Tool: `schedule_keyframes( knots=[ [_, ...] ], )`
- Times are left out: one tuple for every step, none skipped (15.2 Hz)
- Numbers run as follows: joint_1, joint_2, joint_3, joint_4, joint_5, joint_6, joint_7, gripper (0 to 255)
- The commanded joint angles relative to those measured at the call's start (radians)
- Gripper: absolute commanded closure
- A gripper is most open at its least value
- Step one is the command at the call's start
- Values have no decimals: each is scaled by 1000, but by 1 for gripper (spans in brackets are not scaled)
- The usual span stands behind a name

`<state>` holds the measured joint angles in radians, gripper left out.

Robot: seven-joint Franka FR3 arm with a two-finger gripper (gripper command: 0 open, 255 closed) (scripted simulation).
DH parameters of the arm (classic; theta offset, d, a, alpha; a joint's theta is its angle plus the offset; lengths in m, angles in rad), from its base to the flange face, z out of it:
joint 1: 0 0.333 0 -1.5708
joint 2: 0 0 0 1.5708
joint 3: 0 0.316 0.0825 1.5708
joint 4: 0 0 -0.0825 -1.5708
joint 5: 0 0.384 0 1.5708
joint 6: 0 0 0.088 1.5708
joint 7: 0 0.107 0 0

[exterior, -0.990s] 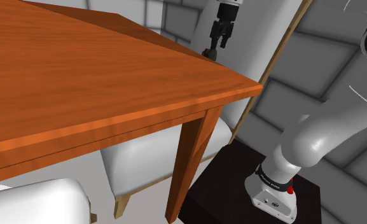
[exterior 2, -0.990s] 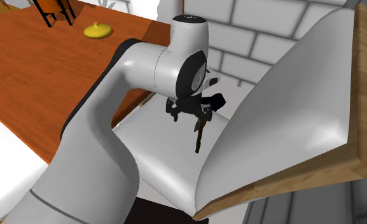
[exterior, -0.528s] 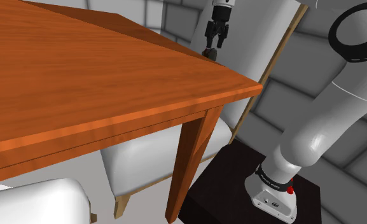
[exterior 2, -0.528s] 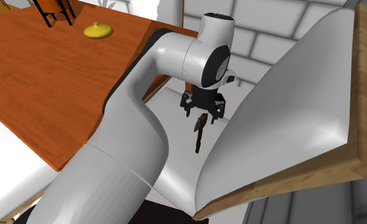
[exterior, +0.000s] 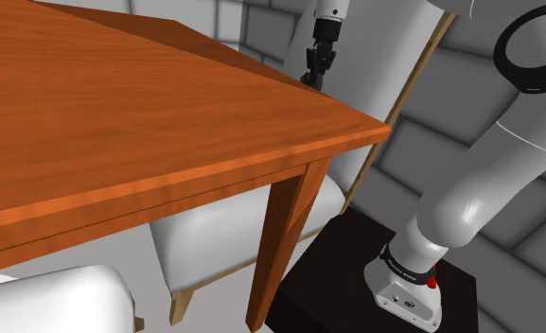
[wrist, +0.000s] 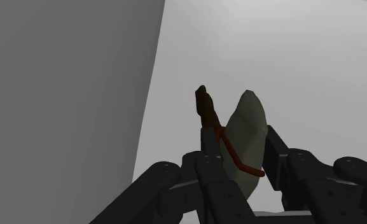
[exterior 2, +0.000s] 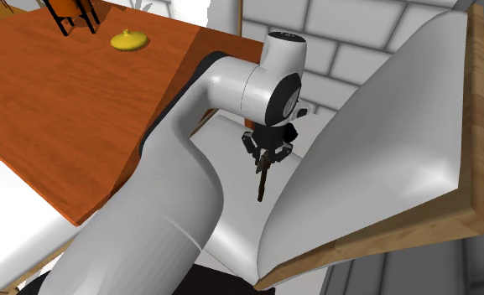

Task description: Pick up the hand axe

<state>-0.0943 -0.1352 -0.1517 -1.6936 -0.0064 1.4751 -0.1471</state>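
Pinching the hand axe (wrist: 248, 135), the jaws cover part of its grey-green head.

The hand axe (wrist: 249, 137), grey-green head on dark handle, lies on the chair seat, seemingly clasped between fingers (wrist: 276, 153).

The shoulder camera sits beside the stand (exterior: 327, 274), higher than the near corner of the table (exterior: 119, 113), looking down. The second camera looks down past the arm (exterior 2: 164, 218) (very near it) at the chair (exterior 2: 382, 142) by the table's edge. Both share that corner, the chair and the gripper (exterior: 312, 79). The wrist camera looks closely along the fingers at the axe (wrist: 249, 127).
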Motion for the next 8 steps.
schedule_keyframes(
  knots=[
    [0, 0, 0, -2, 0, 1, 0, 255],
    [0, 0, 0, -2, 0, 1, 0, 255],
    [0, -1, 0, -2, 0, 1, 0, 255],
    [0, -1, 0, -2, 0, 1, 0, 255],
    [0, -1, 0, -2, 0, 1, 0, 255],
    [0, 0, 0, -2, 0, 1, 0, 255],
    [0, 2, -1, 2, 0, 0, -1, 255],
    [0, 6, -1, 20, 1, -14, -1, 255]
  ],
)
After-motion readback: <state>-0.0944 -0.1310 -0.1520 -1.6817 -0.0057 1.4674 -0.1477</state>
